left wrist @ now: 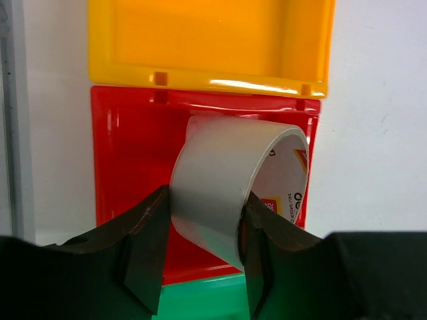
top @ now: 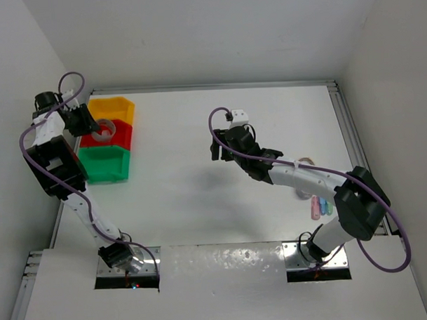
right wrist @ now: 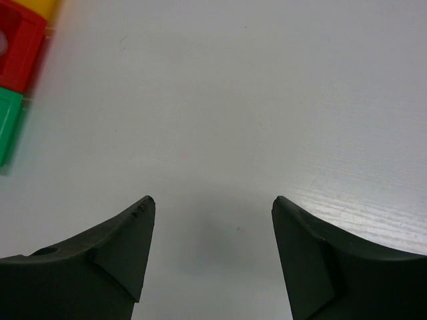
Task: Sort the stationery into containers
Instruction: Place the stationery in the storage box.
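My left gripper [top: 93, 127] is shut on a white tape roll [top: 106, 128] and holds it over the red bin [top: 118, 141]. In the left wrist view the roll [left wrist: 223, 187] sits tilted between my fingers, above the red bin [left wrist: 127, 147], with the yellow bin [left wrist: 207, 40] beyond and the green bin [left wrist: 200, 297] below. My right gripper [top: 216, 149] is open and empty above the bare table middle; in its own view [right wrist: 212, 203] nothing lies between the jaws. Pink [top: 315, 208] and blue [top: 327, 206] sticks lie at the right. A beige roll [top: 308, 161] peeks from behind the right forearm.
The yellow [top: 113, 109], red and green [top: 105, 165] bins stand in a row at the far left by the wall. Their edges show at the left of the right wrist view: red [right wrist: 20, 47], green [right wrist: 8, 127]. Metal rails run along the table's right and back edges.
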Controlling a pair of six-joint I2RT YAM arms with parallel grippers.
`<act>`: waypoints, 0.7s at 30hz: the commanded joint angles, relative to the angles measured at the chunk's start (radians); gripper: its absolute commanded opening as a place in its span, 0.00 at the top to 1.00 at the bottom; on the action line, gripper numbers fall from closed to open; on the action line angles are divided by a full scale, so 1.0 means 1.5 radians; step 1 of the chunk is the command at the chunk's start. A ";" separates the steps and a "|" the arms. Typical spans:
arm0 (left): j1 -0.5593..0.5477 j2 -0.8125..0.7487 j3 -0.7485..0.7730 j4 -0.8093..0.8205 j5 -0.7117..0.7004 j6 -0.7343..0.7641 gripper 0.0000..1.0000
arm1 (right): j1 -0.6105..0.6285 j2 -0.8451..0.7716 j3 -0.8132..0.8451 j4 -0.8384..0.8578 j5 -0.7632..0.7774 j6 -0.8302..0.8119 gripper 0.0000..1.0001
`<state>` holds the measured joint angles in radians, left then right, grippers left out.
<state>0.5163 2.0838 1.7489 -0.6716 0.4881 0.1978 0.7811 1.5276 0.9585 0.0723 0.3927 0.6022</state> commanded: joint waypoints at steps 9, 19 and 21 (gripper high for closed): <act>0.021 0.040 0.022 0.056 0.011 -0.037 0.94 | 0.000 -0.007 0.013 -0.004 0.003 -0.011 0.30; 0.018 0.068 0.026 0.043 -0.016 -0.031 0.47 | 0.000 -0.012 0.014 -0.013 -0.002 -0.011 0.30; 0.015 0.063 0.025 0.041 -0.018 -0.029 0.42 | 0.000 -0.011 0.016 -0.014 -0.004 -0.011 0.30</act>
<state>0.5385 2.1792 1.7542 -0.6285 0.4759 0.1513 0.7811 1.5276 0.9585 0.0406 0.3901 0.5972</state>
